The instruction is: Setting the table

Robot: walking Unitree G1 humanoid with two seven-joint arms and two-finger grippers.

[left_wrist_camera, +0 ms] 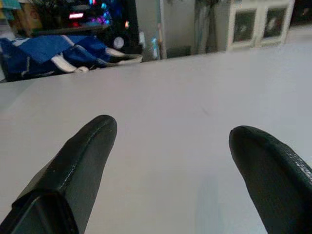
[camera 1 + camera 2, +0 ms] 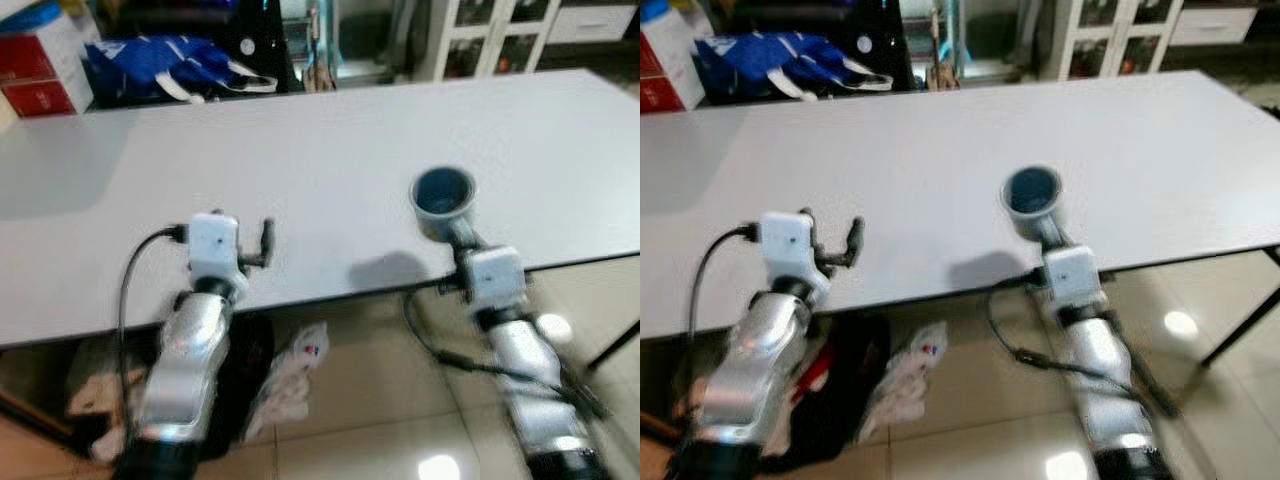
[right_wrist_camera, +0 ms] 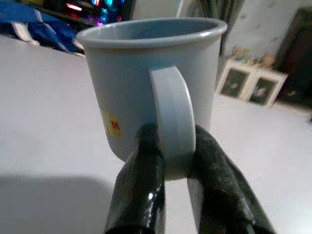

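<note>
A pale blue-grey mug [image 2: 443,197] [image 3: 146,83] with a small yellow sticker hangs upright just above the white table [image 2: 330,150], near its front edge. My right gripper [image 3: 175,161] is shut on the mug's handle, one black finger on each side of it. My left gripper [image 1: 170,161] is open over bare tabletop at the front left, its two black fingers [image 1: 83,161] wide apart with nothing between them; it also shows in the left eye view, where the left gripper [image 2: 258,243] sits near the table's front edge.
A blue bag [image 2: 160,62] and red-and-white boxes [image 2: 40,60] lie at the table's far left. White cabinets [image 2: 490,35] stand beyond the table. Under the front edge, on the tiled floor, lie a white plastic bag [image 2: 295,370] and dark items. A table leg [image 2: 615,345] angles at the right.
</note>
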